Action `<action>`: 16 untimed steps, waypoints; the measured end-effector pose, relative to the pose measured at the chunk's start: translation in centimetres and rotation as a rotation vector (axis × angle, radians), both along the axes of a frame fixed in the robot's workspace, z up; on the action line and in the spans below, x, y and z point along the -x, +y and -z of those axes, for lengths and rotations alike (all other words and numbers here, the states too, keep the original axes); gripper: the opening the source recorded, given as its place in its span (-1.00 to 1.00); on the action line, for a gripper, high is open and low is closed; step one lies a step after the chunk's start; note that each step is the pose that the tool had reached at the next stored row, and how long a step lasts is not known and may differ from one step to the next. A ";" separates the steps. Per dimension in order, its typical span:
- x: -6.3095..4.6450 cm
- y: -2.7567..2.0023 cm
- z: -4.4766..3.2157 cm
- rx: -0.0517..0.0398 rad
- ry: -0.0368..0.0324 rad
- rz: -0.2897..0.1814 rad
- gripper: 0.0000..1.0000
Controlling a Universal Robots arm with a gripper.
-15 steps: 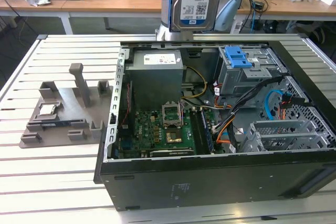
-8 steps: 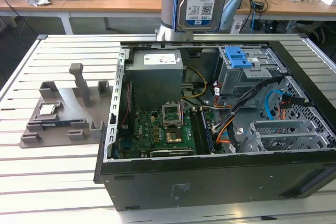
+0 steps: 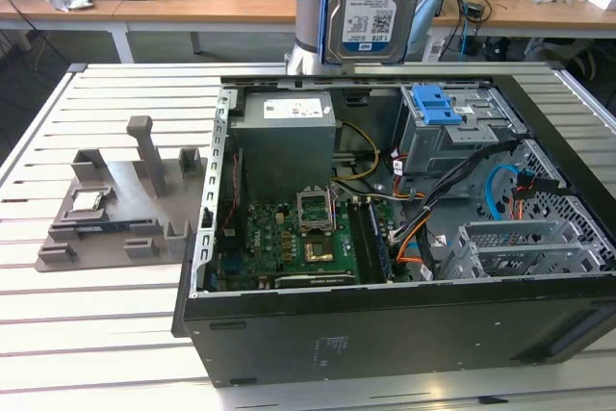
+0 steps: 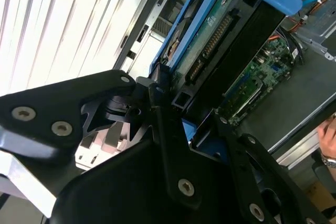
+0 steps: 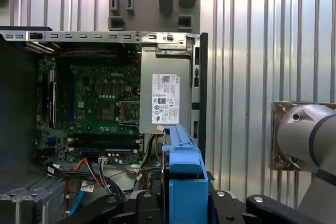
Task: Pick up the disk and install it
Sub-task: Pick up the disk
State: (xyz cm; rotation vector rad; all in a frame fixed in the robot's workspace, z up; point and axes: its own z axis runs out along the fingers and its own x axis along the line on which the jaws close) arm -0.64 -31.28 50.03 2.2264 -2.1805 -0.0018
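While the gripper (image 4: 176,108) hangs over the open PC case (image 3: 385,334), its claw is closed tight on the disk (image 3: 375,7), black fingers (image 4: 157,95) pinching the blue frame on both sides. In the exterior view the disk stands upright w/ its white-and-blue label facing the cam. It sits high above the case's far edge, roughly over the gap btwn the power supply (image 3: 287,132) and the drive cage (image 3: 462,127). It's clear of the case, not in any bay. A bare blue bracket (image 3: 435,103) sits on top of the cage. The motherboard (image 3: 279,238) lies flat inside the case. A grey fixture tray (image 3: 106,209) rests on the slatted table (image 3: 96,334) at the exterior view's left, apart from the case. In the first wrist view the disk's frame (image 5: 184,177) is seen edge-on.
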 end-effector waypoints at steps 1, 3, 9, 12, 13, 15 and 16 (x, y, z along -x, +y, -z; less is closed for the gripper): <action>0.0 -0.11 0.00 0.0000 0.0000 0.000 -0.27; 0.0 -0.33 0.00 0.0000 0.0001 0.000 -0.27; -0.1 -1.01 0.00 0.0000 0.0000 0.000 -0.27; -0.1 -1.26 0.00 -0.0001 0.0000 0.000 -0.27; -0.1 -1.33 0.00 0.0001 0.0000 0.000 -0.27; -0.1 -1.51 0.00 0.0000 0.0000 0.000 -0.27; -0.1 -1.69 0.00 0.0001 0.0000 0.000 -0.27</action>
